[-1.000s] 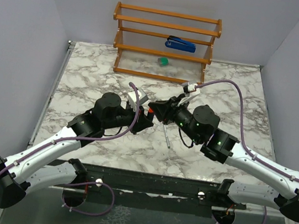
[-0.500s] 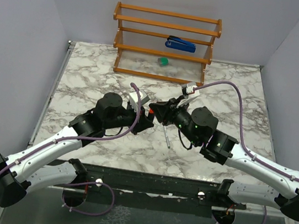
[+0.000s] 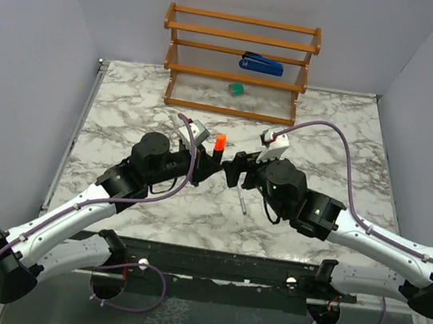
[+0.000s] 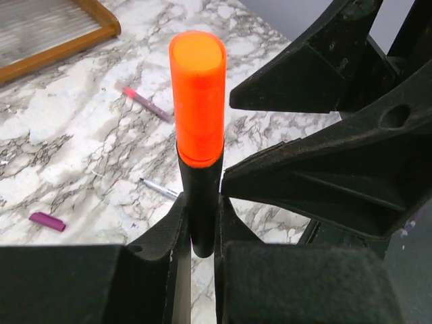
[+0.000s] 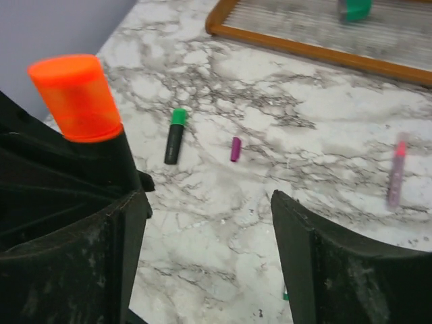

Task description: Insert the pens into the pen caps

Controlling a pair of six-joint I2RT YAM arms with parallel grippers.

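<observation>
Two hands nose to nose above the middle of the worktop [image 3: 127,109]. Left hand [image 4: 202,236]: pressed together on the lower barrel of a short black marker [image 4: 204,196], held upright, with an orange cap [image 4: 198,94] seated on the top end and standing well clear of the pads. Right hand [image 5: 206,209]: spread wide, gripping nothing, fingers [image 4: 317,182] just beside the capped marker with a sliver of marble showing between; hard to say from overhead whether a tip brushes the barrel.

Just below the two hands, flat on the marble: thin grey pen [image 3: 241,200], pointing roughly toward the near edge.

Farther out, seen past the right hand: green-ended marker [image 5: 175,138] lying flat, and a magenta-purple cap [image 5: 235,148] near it, on its side, not touching. Well off to the other side of that view: pink pen [image 5: 395,172], flat on the marble, blurred.

At the far edge of the worktop: wooden rack [image 3: 242,35] with several shelves. On an upper shelf, a blue stapler [image 3: 261,63]. On the lowest level, a green block [image 3: 236,89], alone behind the front rail.
</observation>
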